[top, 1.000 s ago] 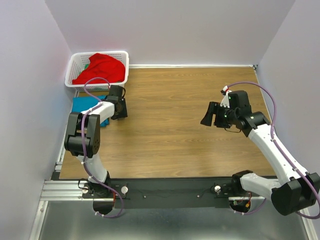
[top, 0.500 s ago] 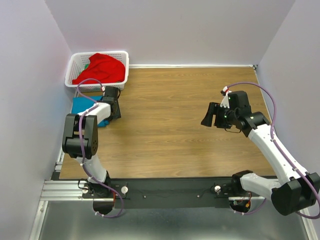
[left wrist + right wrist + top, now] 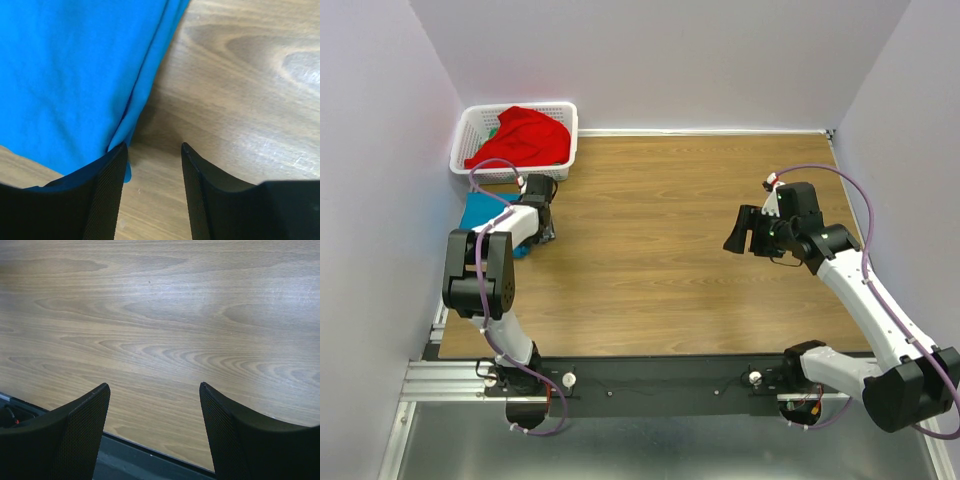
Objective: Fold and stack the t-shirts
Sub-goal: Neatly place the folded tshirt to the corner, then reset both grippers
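Note:
The teal-blue t-shirt point(image 3: 480, 212) lies folded flat at the table's left edge, and in the left wrist view the teal-blue t-shirt point(image 3: 75, 75) fills the upper left. My left gripper point(image 3: 542, 228) hovers low at its right hem. That left gripper point(image 3: 152, 150) is open, with bare wood between its fingers, and its left finger point(image 3: 107, 185) overlaps a corner of the cloth. The bright red t-shirt point(image 3: 520, 137) sits crumpled in the white basket point(image 3: 470, 125). My right gripper point(image 3: 736, 232) hangs open above the wood at mid right; in its wrist view the right gripper point(image 3: 155, 390) holds nothing.
The basket stands in the back left corner against the wall. Walls close in the table on the left, back and right. The black rail point(image 3: 650, 385) with both arm bases runs along the near edge, and the table's front edge point(image 3: 150, 452) shows below the right gripper.
My left gripper has slid left across the wood to the blue shirt's hem, and its jaws have opened a little. The right arm has stayed still.

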You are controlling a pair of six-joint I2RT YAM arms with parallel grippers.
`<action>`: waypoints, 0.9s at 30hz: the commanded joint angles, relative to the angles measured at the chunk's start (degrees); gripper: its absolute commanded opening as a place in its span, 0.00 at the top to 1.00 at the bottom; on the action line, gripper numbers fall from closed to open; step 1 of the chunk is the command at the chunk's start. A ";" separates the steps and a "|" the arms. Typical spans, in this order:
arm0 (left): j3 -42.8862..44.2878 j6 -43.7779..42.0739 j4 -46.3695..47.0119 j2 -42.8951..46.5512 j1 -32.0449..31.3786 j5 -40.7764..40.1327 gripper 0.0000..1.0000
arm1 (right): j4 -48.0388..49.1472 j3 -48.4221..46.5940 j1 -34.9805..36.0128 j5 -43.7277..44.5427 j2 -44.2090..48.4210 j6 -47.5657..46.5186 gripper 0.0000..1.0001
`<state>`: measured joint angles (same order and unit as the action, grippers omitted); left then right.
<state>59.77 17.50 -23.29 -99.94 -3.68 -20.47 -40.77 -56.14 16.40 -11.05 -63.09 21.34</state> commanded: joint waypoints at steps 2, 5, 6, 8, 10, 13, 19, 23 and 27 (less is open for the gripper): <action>-0.62 -0.18 -2.64 2.38 0.34 0.96 0.43 | -1.94 -1.34 -0.14 2.96 1.13 -0.78 0.21; -0.35 0.17 -2.38 5.27 -1.76 6.04 0.41 | -2.12 -3.00 -0.23 4.80 1.48 -0.95 0.21; 0.08 0.43 -2.20 7.63 -4.55 7.97 0.40 | -2.12 -3.53 -0.14 5.42 1.57 -0.95 0.21; 0.87 1.75 -2.20 11.85 -7.73 9.47 0.37 | -2.29 -5.11 -0.23 7.78 1.65 -1.39 0.21; 2.02 2.63 -2.20 14.93 -11.25 10.79 0.36 | -2.47 -6.17 -0.14 9.63 2.01 -1.83 0.21; 3.16 4.47 -2.03 22.75 -14.15 12.64 0.35 | -2.82 -8.02 -0.14 14.38 3.32 -2.62 0.21; 0.62 4.21 0.61 44.01 -14.77 12.92 0.35 | -3.00 -10.65 -0.14 26.50 9.29 -3.41 0.16; -2.89 6.23 0.26 61.47 -14.77 3.36 0.31 | -2.82 -10.48 -0.14 32.04 14.56 -2.71 0.09; -9.21 6.15 2.80 76.15 -14.77 -2.63 0.19 | -2.38 -7.68 -0.14 37.13 20.54 -1.39 0.00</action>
<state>55.81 22.85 -20.82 -31.77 -18.50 -15.25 -42.96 -65.30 16.43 17.28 -45.84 19.11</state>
